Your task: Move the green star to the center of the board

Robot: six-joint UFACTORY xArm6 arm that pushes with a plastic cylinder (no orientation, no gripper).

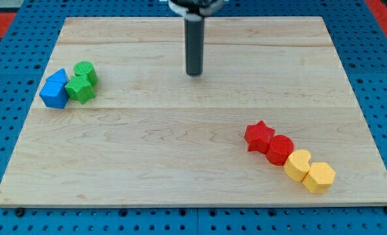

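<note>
The green star (81,89) lies at the view's left, on the wooden board (180,150). It touches a green round block (86,72) just above it and a blue block (55,89) to its left. My tip (194,73) stands at the view's top centre, well to the right of the green star and apart from every block.
At the view's lower right a row of blocks runs down to the right: a red star (259,136), a red round block (280,149), a yellow rounded block (298,164) and a yellow hexagon (319,177). A blue pegboard (10,78) surrounds the board.
</note>
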